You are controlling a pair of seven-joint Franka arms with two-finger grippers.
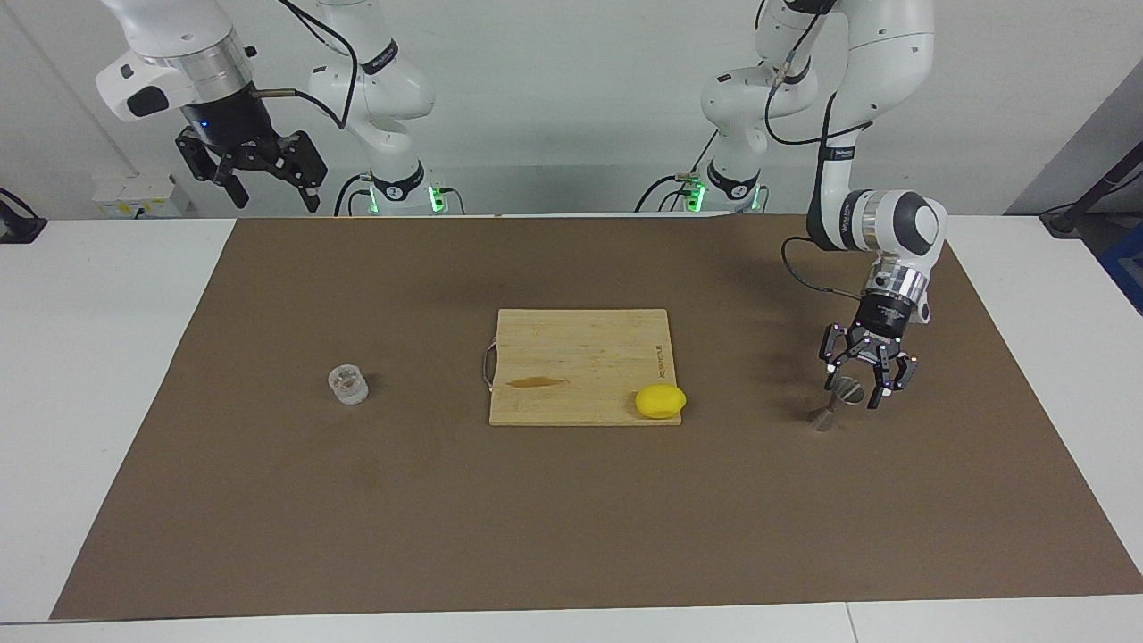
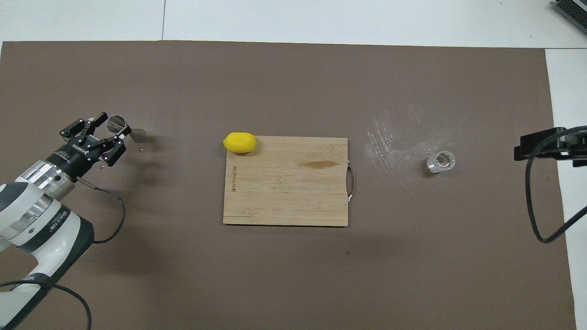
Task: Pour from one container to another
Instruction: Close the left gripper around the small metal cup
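Observation:
The jigger (image 1: pixel 823 416), silvery metal and hourglass-shaped, stands upright on the brown mat at the left arm's end, one cone's mouth (image 2: pixel 114 123) facing up. My left gripper (image 1: pixel 852 391) is down around that raised cone, a fingertip on either side of it, closing on it. The clear short cup (image 1: pixel 347 385) stands alone on the mat toward the right arm's end, also visible from overhead as the cup (image 2: pixel 441 162). My right gripper (image 1: pixel 275 198) waits open and empty, high over the table edge at the right arm's end.
A wooden cutting board (image 1: pixel 571 353) with a metal handle lies mid-mat, a yellow lemon (image 1: pixel 661 401) on its corner toward the left arm. White smears (image 2: pixel 394 137) mark the mat beside the cup. Bare mat lies between board and jigger.

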